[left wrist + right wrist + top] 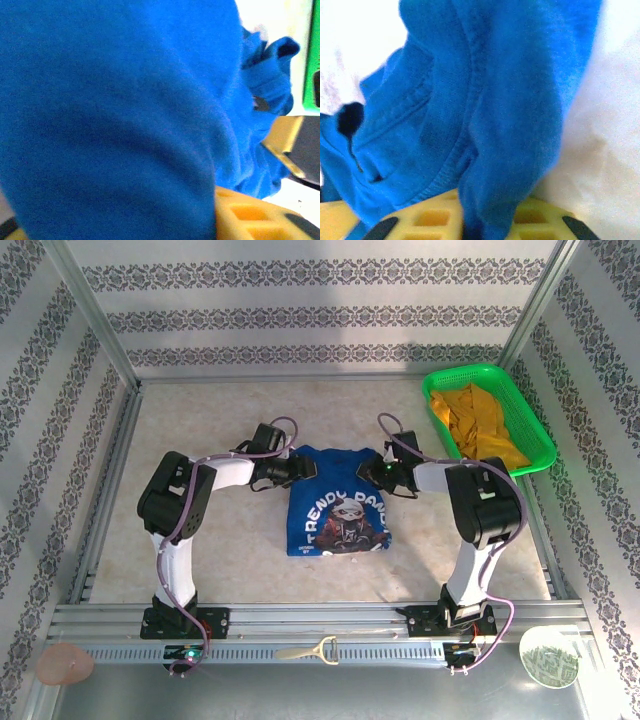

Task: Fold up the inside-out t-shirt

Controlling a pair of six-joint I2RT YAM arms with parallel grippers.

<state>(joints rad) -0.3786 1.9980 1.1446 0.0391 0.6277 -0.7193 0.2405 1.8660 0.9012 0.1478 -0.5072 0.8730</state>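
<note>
from the top camera i see the blue t-shirt (pixel 338 515) lying print up in the middle of the table (pixel 200 420), already a compact rectangle with no sleeve sticking out, so i judge the side folds done and a far-to-near fold left. the left gripper (pixel 297 469) and right gripper (pixel 378 472) sit at its two far corners. there is bare table toward the near rail for bringing that edge over, and the green basket (pixel 440 390) with the mustard garment (pixel 480 425) stands well apart on the right. in the left wrist view blue cloth blankets the lens, so i cannot tell whether that hand is clamped. in the right wrist view a hemmed fold drops between the yellow fingers (pixel 432 217), which are pinching it.
</note>
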